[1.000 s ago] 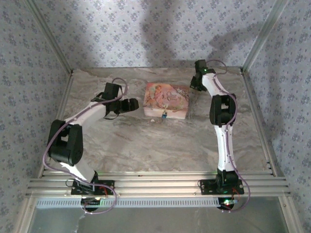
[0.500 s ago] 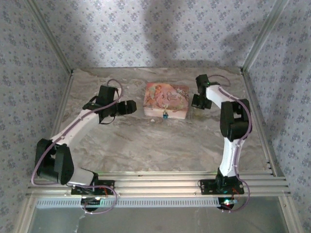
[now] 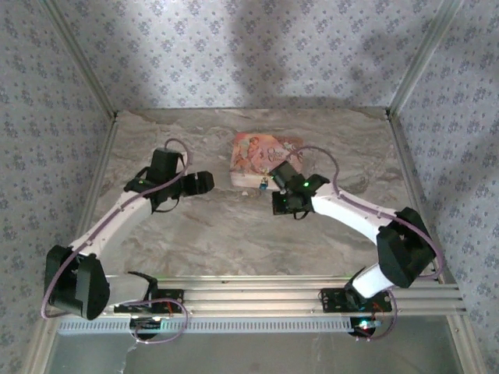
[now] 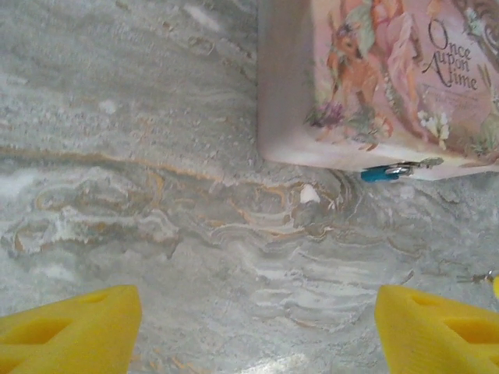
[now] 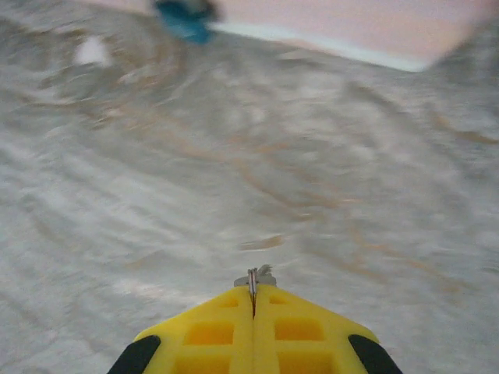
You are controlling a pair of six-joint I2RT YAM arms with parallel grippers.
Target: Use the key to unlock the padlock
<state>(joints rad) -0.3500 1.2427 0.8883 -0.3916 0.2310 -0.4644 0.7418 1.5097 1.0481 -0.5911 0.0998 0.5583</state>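
Low, right gripper (image 5: 252,294) holds key (image 5: 252,278) near the padlock (image 5: 184,21).

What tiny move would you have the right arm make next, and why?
Probably ease the right fingers forward and a little left, toward the padlock. They are shut on what looks like the key, its metal tip poking out in front. The padlock hangs at the front edge of the pink box, with a stretch of table between it and the key.

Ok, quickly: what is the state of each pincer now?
Left pincer: open, holding nothing.
Right pincer: closed on the key.
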